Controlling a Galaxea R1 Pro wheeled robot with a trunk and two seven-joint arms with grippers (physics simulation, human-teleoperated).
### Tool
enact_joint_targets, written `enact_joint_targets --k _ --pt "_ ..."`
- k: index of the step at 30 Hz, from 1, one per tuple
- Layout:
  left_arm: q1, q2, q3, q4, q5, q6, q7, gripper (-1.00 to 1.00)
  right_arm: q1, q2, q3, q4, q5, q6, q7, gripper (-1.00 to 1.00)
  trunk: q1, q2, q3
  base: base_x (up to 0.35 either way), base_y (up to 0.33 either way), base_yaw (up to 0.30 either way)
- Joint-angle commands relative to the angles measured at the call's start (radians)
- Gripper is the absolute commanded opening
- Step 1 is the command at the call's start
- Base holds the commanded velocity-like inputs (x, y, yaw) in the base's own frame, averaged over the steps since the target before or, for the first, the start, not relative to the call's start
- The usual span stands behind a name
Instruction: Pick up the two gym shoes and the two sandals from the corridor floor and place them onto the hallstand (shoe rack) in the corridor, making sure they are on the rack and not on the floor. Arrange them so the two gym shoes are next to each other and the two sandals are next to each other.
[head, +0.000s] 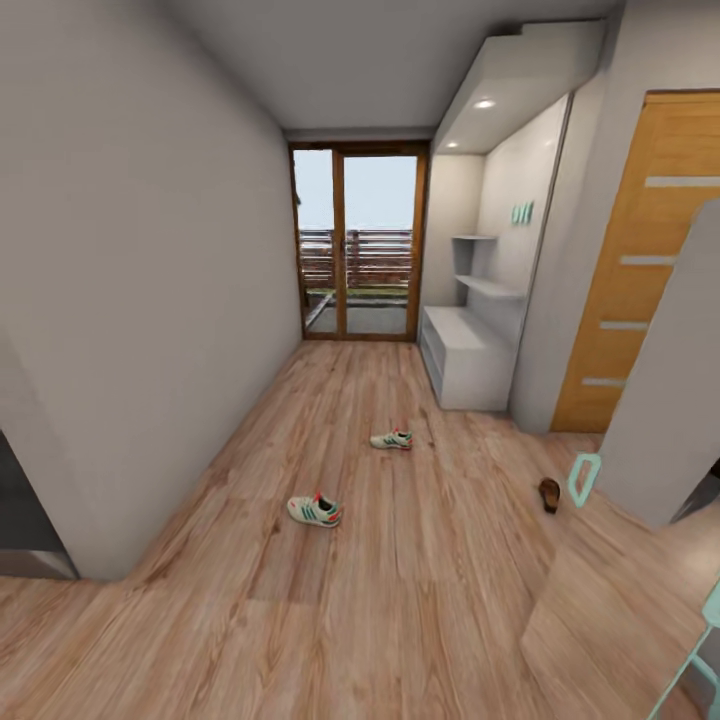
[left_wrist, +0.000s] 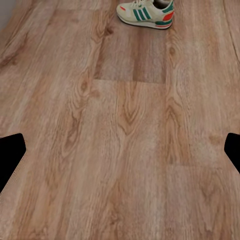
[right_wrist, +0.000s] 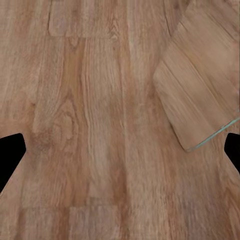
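Two gym shoes lie apart on the corridor floor: the nearer one at centre left, the farther one closer to the hallstand, a pale-grey bench unit against the right wall. One brown sandal lies on the floor at the right, beside a white panel. In the left wrist view my left gripper hangs open over bare planks, with the nearer gym shoe well ahead of its fingers. My right gripper is also open above the floor, holding nothing.
A wood-topped table with teal edging fills the near right; its corner lies close to my right gripper. A white panel and a wooden door stand at the right. Glass doors close the corridor's far end.
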Motion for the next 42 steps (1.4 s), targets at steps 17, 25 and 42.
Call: enact_joint_targets --k 17,25,42 --pt "-0.001 -0.001 0.002 0.001 0.001 -0.004 -0.001 1.00 0.000 0.000 0.001 0.005 -0.009 -0.004 0.000 1.00 0.001 0.000 -0.001 0.340 -0.120 0.128" --pt "-0.001 -0.001 0.002 0.001 0.001 -0.003 -0.001 1.00 0.000 -0.001 0.002 0.008 -0.006 -0.004 -0.001 1.00 0.001 0.000 -0.001 0.340 -0.135 0.006" --pt "-0.001 -0.001 0.002 0.001 0.001 -0.003 -0.001 1.00 0.000 -0.001 0.002 0.008 -0.007 -0.004 -0.002 1.00 0.001 0.000 -0.001 0.340 -0.135 0.000"
